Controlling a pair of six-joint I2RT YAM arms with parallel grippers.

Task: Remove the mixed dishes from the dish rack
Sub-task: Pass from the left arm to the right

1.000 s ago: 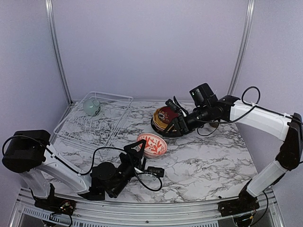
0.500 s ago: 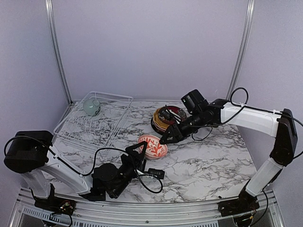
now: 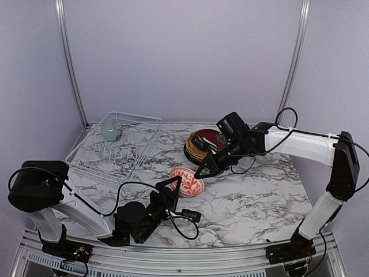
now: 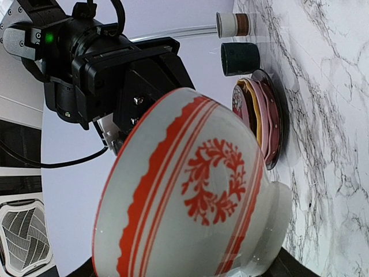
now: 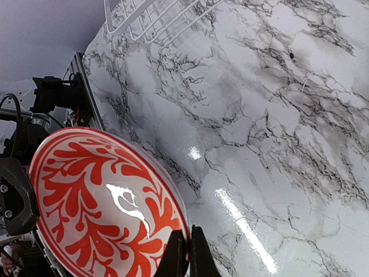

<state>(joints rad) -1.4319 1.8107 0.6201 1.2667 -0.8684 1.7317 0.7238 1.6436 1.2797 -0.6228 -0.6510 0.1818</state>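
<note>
A white bowl with red leaf pattern point(image 3: 186, 180) hangs tilted just above the marble, gripped at its underside by my left gripper point(image 3: 173, 187); it fills the left wrist view point(image 4: 190, 196). My right gripper point(image 3: 200, 172) is shut on the bowl's far rim, its fingertips point(image 5: 184, 254) pinching the red edge. The white wire dish rack point(image 3: 115, 147) stands at the back left, with a pale green bowl point(image 3: 111, 131) in its far corner. Stacked plates point(image 3: 203, 145) lie on the table behind the right arm.
In the left wrist view the plate stack point(image 4: 262, 121) has a dark teal mug point(image 4: 239, 59) and a small pale cup point(image 4: 233, 24) beyond it. A corner of the rack point(image 5: 155, 17) shows at the top of the right wrist view. Cables trail from both arms.
My right gripper came down and left from the plate stack to the bowl and shut on its rim. The left gripper drew the bowl slightly nearer.
</note>
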